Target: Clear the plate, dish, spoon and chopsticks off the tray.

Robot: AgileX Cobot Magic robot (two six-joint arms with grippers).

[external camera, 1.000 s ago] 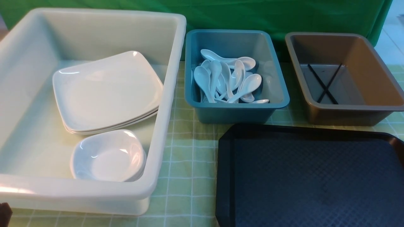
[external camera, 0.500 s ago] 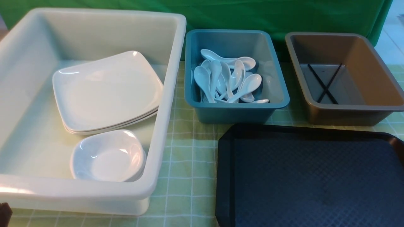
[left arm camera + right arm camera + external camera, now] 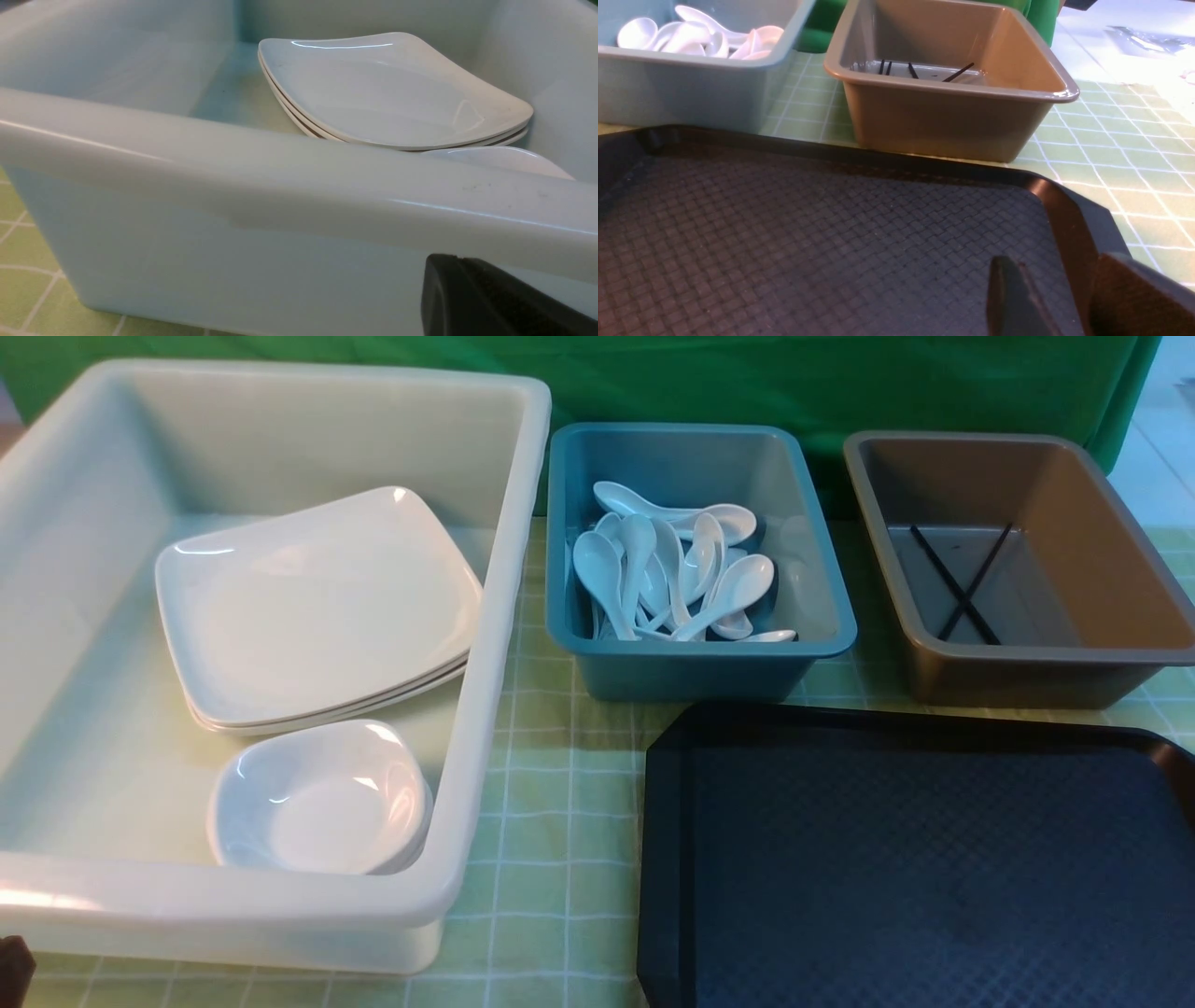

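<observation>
On the checked green worktop [image 3: 551, 887], a large smooth white tub [image 3: 485, 644] is seen at the left, holding stacked glossy rounded-square plates [image 3: 317, 607] and small deep dishes [image 3: 322, 798]. The left tool [image 3: 495, 298] is shown as a dark shape beside the tub wall; it is shut and empty. Glossy white spoons [image 3: 672, 574] are piled in the blue tub [image 3: 700, 663]. Thin black chopsticks [image 3: 957, 583] lie crossed in the brown tub [image 3: 1027, 677]. The textured black tray [image 3: 915, 868] lies bare, the right tool [image 3: 1057, 298] held apart above it.

Green checked cloth tabletop [image 3: 560, 821]: white plastic tub [image 3: 485, 644] 9 o'clock, blue tub [image 3: 691, 672] 12, brown tub [image 3: 1027, 677] 2, black textured tray [image 3: 915, 859] 4.
</observation>
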